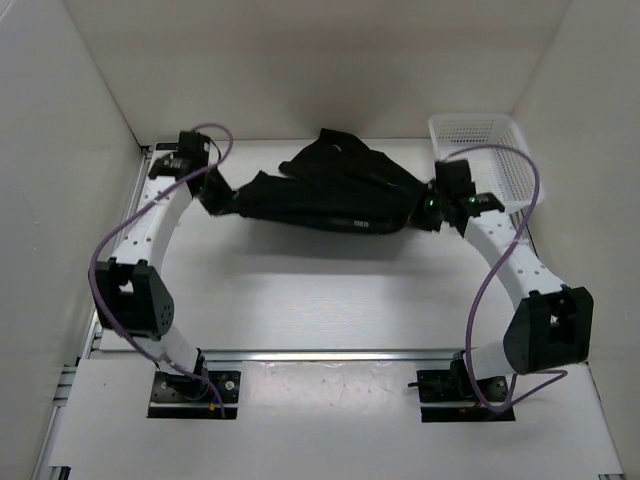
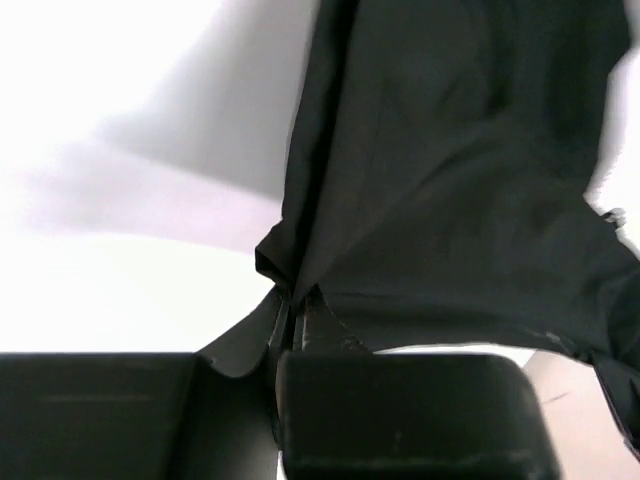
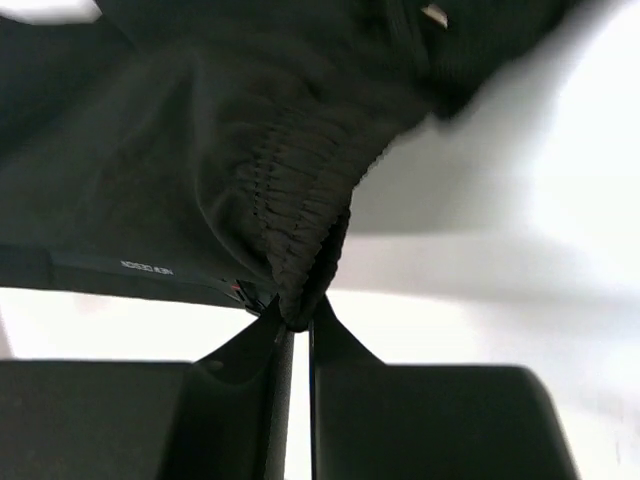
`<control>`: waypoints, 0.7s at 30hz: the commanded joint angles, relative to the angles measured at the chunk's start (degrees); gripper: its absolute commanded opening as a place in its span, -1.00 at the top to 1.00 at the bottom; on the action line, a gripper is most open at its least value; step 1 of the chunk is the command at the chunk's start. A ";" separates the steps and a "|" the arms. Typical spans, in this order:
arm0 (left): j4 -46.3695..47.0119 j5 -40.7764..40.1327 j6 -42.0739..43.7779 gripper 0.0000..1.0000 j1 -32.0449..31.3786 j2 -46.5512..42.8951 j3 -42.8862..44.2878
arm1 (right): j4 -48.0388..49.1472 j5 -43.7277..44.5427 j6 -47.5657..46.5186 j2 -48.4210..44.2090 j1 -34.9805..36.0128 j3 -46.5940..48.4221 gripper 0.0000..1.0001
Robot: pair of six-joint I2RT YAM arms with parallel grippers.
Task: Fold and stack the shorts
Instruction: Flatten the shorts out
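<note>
While both arms reach toward the far half of the tabletop (image 1: 330, 300), the shorts (image 1: 330, 188) are strung out between them, a dark crumpled band running left to right. Look at the left hand (image 1: 220, 193): its fingers are pressed together on a fold at the left end of the cloth, and the wrist view shows that pinch right at the fingertips (image 2: 312, 312), the black fabric (image 2: 450, 180) fanning up and away from there. Over to the right hand (image 1: 432, 208), same story, fingers squeezed tight, and its own camera has the tips (image 3: 322, 325) nipping the gathered, ribbed waistband (image 3: 300, 215) of the shorts (image 3: 170, 140). A thin line of small white lettering (image 3: 146, 267) sits on a seam beside that grip. A shadow lies on the tabletop under the middle of the cloth; whether the lowest fold touches down, I can't tell. Just behind the right wrist, in the far right corner, stands the white mesh basket (image 1: 478, 128), only its own lattice showing inside.
</note>
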 commanded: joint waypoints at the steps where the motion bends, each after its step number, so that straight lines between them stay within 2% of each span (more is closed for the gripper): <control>1: -0.27 -4.72 0.07 0.80 -1.18 -9.73 -18.90 | -3.15 -0.37 -0.95 -6.20 4.03 -12.05 1.00; 3: 0.95 -4.65 -0.55 0.80 -1.71 -13.80 -27.21 | -2.62 -0.37 0.54 -9.46 6.33 -21.19 1.00; 4: 0.96 -4.64 -0.56 0.59 -1.71 -15.73 -33.86 | -2.62 -0.37 0.55 -12.96 8.08 -23.92 1.00; 5: 0.96 -4.64 -0.56 0.03 -1.71 -19.32 -36.37 | -3.14 -0.98 1.07 -14.73 8.71 -28.21 0.64; 6: 0.96 -4.64 -0.56 -0.36 -1.71 -21.01 -37.87 | -3.67 -1.51 0.30 -16.32 9.24 -29.56 0.26; 7: 0.18 -5.25 -0.56 -0.65 -0.06 -22.42 -38.58 | -6.54 -0.64 -0.32 -19.29 9.24 -30.18 -0.04; 8: -0.96 -6.13 0.31 -0.79 0.83 -24.26 -37.37 | -8.57 1.37 -0.94 -20.71 9.24 -30.18 -0.36; 9: -0.97 -6.66 0.32 -0.99 1.36 -24.28 -35.79 | -10.42 3.91 -2.16 -22.82 9.24 -28.79 -0.51; 12: -1.77 -7.45 1.55 -0.99 1.36 -20.87 -26.57 | -13.60 8.68 -3.75 -23.54 5.91 -24.06 -0.61; 14: -2.55 -7.45 2.87 -0.78 -0.03 -14.48 -18.87 | -13.60 8.68 -4.72 -20.84 1.78 -21.67 -0.61; 15: -2.56 -7.45 2.87 -0.69 -0.74 -12.09 -16.20 | -12.82 7.55 -4.72 -19.43 -0.23 -19.05 -0.55; 16: -3.17 -7.45 3.39 -0.51 -2.22 -9.63 -13.57 | -11.07 5.36 -3.59 -17.93 -0.95 -17.89 -0.51; 17: -3.17 -7.45 3.40 -0.44 -2.93 -4.99 -8.76 | -9.75 4.30 -3.06 -14.87 -0.95 -17.01 -0.36; 19: -3.17 -7.45 4.10 -0.32 -4.08 -0.31 -4.25 | -7.29 4.29 -2.18 -10.99 -1.57 -13.94 -0.21; 21: -4.22 -7.45 4.80 -0.29 -4.70 6.26 2.17 | -5.87 4.29 -2.17 -4.23 -2.27 -9.39 -0.12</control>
